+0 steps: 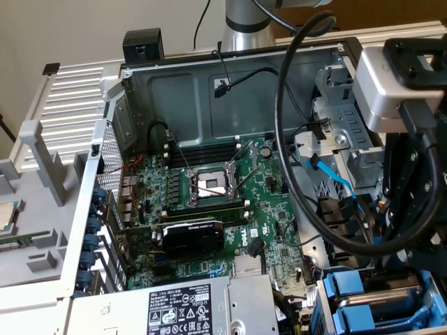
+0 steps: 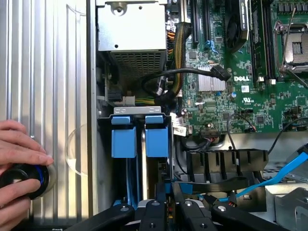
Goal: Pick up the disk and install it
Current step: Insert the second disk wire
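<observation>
Open computer case (image 1: 140,98) on the bench, motherboard (image 1: 209,202) exposed with empty CPU socket (image 1: 209,185). Grey power supply (image 1: 174,307) sits at the case's near edge in the exterior view; a black graphics card (image 1: 192,237) lies just behind it. In the drive bay at the case's near corner, on the exterior view's right, two blue-railed slots stand side by side (image 1: 374,296). Wrist view: the gripper (image 2: 168,202) is down over the bay, its black fingers (image 2: 153,211) drawn close together on the blue-railed edge of the disk (image 2: 156,139), which stands on edge in the bay slot nearer the motherboard. A second blue carrier (image 2: 123,139) stands just beside it, toward the case's outer wall. A blue SATA cable (image 2: 274,180) runs loose beside the bay; black cables (image 1: 293,139) loop over the motherboard. A person's hand (image 2: 19,163) rests on a black knob (image 2: 21,179) on the ribbed metal surface (image 2: 48,72) outside the case. A loose processor chip (image 1: 7,216) lies on a grey tray (image 1: 35,209) at the exterior view's left.
</observation>
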`<state>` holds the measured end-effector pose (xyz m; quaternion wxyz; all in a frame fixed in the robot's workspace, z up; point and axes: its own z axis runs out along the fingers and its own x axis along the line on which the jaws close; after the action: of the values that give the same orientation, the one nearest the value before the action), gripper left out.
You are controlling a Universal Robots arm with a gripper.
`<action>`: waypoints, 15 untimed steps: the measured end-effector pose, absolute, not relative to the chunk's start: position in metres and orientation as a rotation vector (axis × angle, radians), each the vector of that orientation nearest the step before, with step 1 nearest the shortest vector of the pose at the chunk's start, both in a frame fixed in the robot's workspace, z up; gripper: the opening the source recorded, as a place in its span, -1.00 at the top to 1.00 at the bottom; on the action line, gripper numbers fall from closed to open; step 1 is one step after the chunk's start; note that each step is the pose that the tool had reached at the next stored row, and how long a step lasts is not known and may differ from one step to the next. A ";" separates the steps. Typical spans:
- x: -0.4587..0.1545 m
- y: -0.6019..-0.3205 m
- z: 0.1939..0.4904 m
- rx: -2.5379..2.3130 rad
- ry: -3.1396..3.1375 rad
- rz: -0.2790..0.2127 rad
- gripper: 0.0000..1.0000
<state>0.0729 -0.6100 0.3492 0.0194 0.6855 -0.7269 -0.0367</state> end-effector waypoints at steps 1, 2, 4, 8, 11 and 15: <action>0.073 -0.610 0.349 2.119 -2.262 -0.116 0.67; 0.073 -0.610 0.349 2.110 -2.268 -0.120 0.67; 0.073 -0.610 0.349 2.100 -2.273 -0.124 0.67; 0.075 -0.610 0.349 2.094 -2.278 -0.124 0.67; 0.076 -0.611 0.349 2.087 -2.281 -0.128 0.67; 0.077 -0.613 0.349 2.079 -2.284 -0.132 0.67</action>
<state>0.0766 -0.6127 0.3492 0.0250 0.6723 -0.7386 -0.0428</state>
